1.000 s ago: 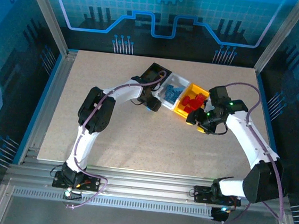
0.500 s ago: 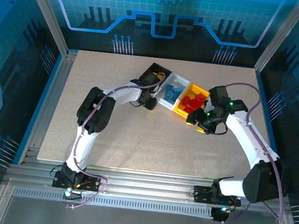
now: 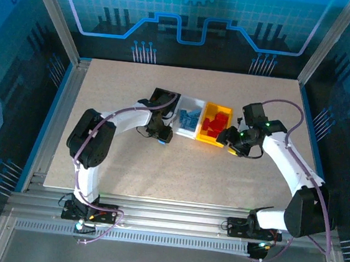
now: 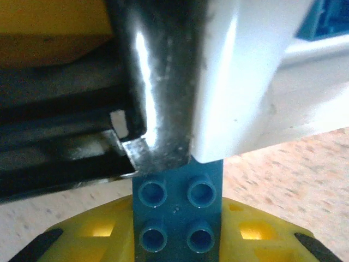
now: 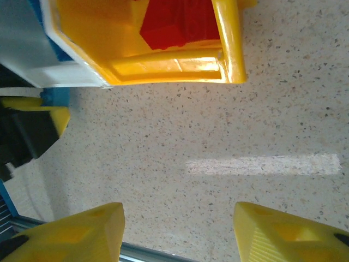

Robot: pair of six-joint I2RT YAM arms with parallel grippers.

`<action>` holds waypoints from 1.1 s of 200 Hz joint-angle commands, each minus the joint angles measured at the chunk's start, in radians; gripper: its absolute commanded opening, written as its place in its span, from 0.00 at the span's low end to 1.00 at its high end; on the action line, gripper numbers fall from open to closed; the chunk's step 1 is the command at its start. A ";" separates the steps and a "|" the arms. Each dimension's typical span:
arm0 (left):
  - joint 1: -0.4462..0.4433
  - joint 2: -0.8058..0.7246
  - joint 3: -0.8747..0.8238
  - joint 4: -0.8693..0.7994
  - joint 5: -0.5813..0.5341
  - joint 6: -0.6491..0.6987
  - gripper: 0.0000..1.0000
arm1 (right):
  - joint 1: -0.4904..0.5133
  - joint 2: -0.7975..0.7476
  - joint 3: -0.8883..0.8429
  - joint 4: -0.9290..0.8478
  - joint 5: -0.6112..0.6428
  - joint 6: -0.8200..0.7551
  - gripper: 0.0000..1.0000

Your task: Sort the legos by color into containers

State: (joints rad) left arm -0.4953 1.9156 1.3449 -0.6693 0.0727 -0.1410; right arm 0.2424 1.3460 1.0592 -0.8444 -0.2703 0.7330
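The white bin [image 3: 186,133] stands in the middle of a row of three on the bench [image 3: 128,163], with the black bin [image 3: 162,96] just beside it on the left and the yellow bin [image 3: 222,108] just beside it on the right. Blue bricks [image 3: 190,116] lie in the white bin and red bricks [image 3: 213,124] in the yellow bin. The left gripper [image 3: 162,137] sits low at the white bin's near left corner, clamped on a single blue brick [image 4: 177,210]. That brick is outside the bin, under the spot where the white and black walls meet, with its studs towards the wrist camera. The right gripper [image 5: 177,234] hangs to the right of the white bin, off the yellow bin's near corner, its jaws apart over bare bench and holding nothing.
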 commanded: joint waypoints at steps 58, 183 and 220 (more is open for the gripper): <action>0.041 0.021 0.347 -0.017 0.251 -0.263 0.23 | -0.024 -0.013 -0.005 0.029 0.004 -0.022 0.57; 0.070 -0.081 0.038 0.012 0.206 -0.287 0.22 | -0.100 0.222 0.274 0.005 -0.010 -0.078 0.56; 0.081 -0.178 0.033 0.020 0.208 -0.286 0.22 | -0.116 0.301 0.386 -0.019 0.007 -0.058 0.56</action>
State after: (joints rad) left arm -0.4236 1.8297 1.3724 -0.6617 0.2817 -0.4282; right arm 0.1535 1.6203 1.3830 -0.8291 -0.2684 0.6720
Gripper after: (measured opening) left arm 0.322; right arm 0.558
